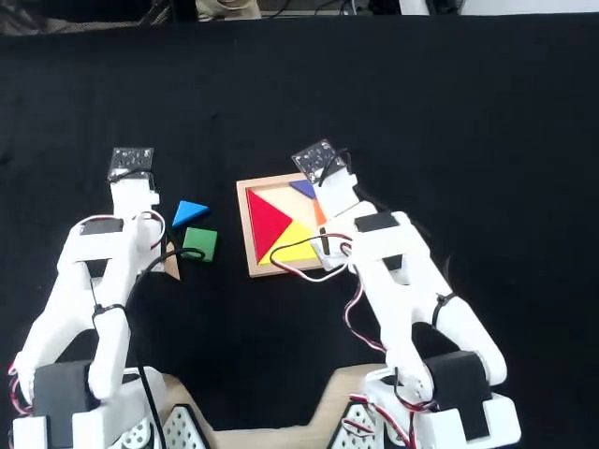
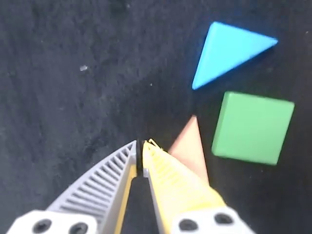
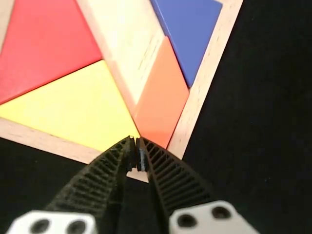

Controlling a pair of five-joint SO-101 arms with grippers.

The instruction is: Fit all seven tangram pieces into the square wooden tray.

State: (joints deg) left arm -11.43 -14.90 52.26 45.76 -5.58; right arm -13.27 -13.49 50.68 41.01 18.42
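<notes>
High view: the square wooden tray (image 1: 245,229) sits mid-counter (image 1: 449,112), holding a red triangle (image 1: 267,223), yellow triangle (image 1: 298,247), orange piece (image 1: 319,214) and dark blue piece (image 1: 302,188) — partly hidden by the right arm. Beside it lie a light blue triangle (image 1: 190,212), a green square (image 1: 199,243) and a pale triangle (image 2: 187,146) (half covered). Both grippers are closed and empty: the right gripper (image 3: 134,146) over the tray's rim, the left gripper (image 2: 141,147) beside the pale triangle.

A black cloth (image 1: 487,122) lies beneath the left claw (image 2: 140,146) and the right claw (image 3: 134,144); cables (image 1: 328,7) run well beyond both claws, past its far edge.

No legible text or nos. anywhere.
</notes>
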